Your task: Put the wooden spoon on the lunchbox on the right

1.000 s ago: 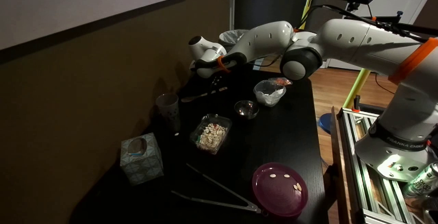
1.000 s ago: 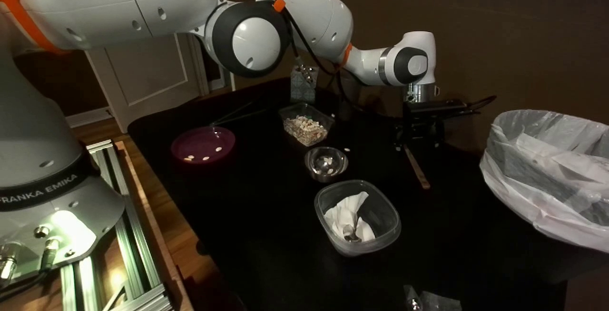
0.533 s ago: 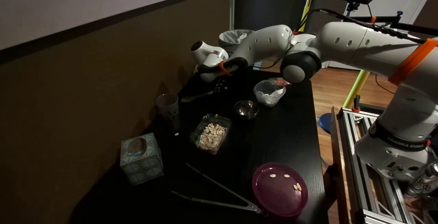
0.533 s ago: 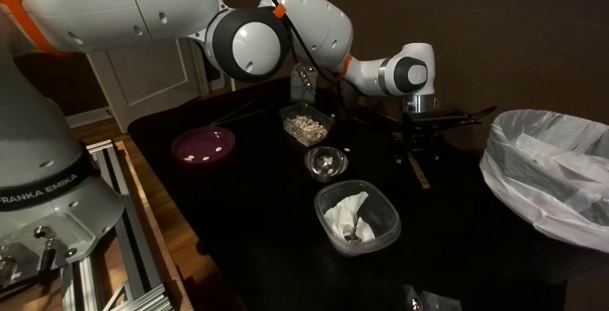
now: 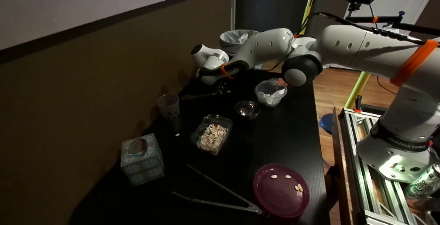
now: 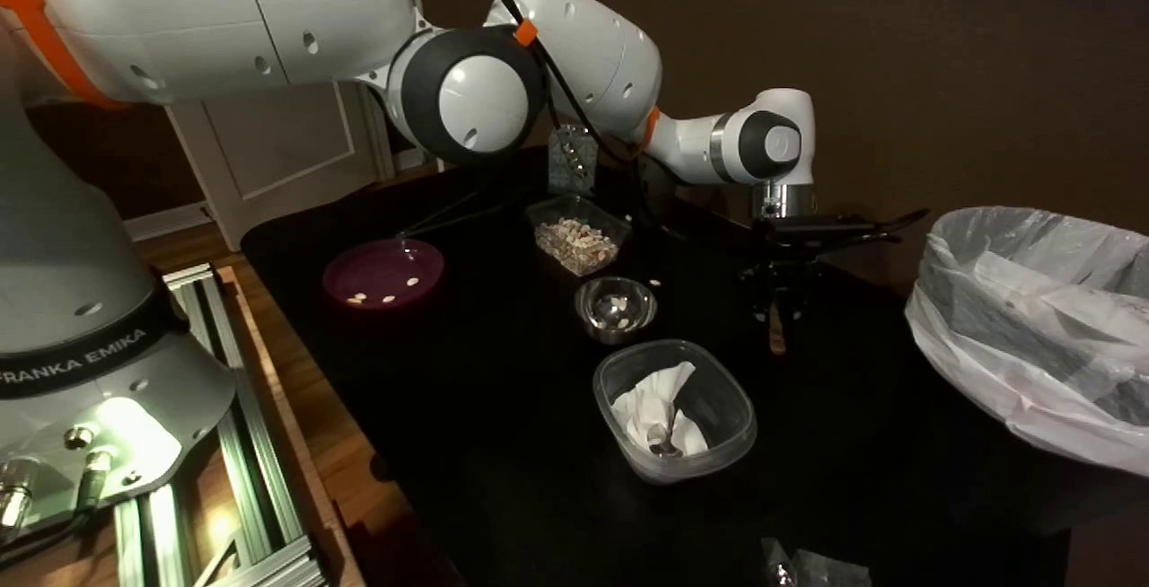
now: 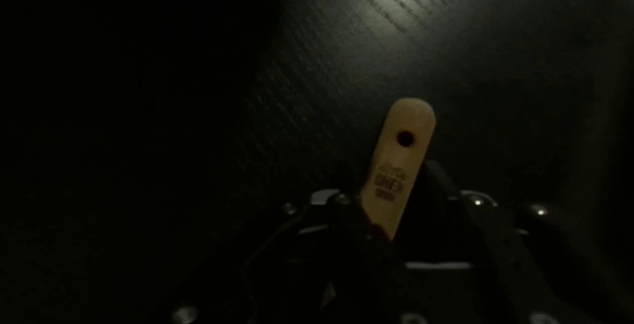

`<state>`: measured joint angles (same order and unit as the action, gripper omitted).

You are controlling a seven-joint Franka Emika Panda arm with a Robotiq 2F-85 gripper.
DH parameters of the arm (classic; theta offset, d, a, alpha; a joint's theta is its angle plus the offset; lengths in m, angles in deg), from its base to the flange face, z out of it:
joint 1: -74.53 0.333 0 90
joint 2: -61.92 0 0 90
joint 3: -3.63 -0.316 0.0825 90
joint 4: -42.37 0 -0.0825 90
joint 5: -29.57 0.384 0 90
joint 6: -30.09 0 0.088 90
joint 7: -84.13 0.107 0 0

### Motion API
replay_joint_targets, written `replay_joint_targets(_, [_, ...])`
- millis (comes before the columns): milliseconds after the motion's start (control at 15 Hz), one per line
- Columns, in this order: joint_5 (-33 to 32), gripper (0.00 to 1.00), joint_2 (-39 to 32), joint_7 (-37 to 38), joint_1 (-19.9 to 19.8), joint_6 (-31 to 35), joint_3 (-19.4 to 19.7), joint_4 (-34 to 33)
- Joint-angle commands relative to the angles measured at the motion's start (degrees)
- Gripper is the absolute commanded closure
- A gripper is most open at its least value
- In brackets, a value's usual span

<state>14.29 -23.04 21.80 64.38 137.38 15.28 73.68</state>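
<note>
Wrist view: wooden spoon [image 7: 400,165] straddled near its handle end, hold unproven

The spoon lies near the wall-side edge of the worktop [image 5: 285,128], toward the corner nearest the lined bin [image 6: 969,372]. The gripper [image 6: 778,313] is low over it, one jaw on each side of the handle, not far from the holed end; whether both press the wood I cannot tell.

The step in hand looks to be the grasp. Let the jaws meet the handle evenly, so its slant squares up between them, without pressing into the worktop. A hold this close to one end will likely let the bowl end sag or swivel: clench firmly, lift straight up a little, then check. In an exterior view the bowl end points toward the wall-side edge, near the tall cup [image 5: 169,106]; clear it before turning.

The likeliest target is the clear tub [image 6: 714,403] with the crumpled napkin [image 6: 664,385], toward the robot-side edge; the seed box [image 5: 208,121] sits farther from the bin corner. Carry the spoon over with height to spare and lay it across the rim.
</note>
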Motion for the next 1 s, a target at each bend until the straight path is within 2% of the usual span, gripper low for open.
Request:
replay_joint_targets(0, [-1.19, 0.95, -0.82, -2.50, -0.17, -2.58, -0.98, -1.78])
replay_joint_targets(200, [1.05, 0.94, -0.90, -4.85, -0.26, -5.46, -3.31, -4.60])
replay_joint_targets(467, [4.18, 0.94, -1.08, -8.49, -0.70, -5.83, -7.19, -9.81])
replay_joint_targets(533, [4.37, 0.94, 2.40, -7.86, -0.34, -3.40, -7.14, -4.43])
replay_joint_targets(933, [4.76, 0.94, 4.64, -7.25, -1.45, -5.15, -6.65, -3.90])
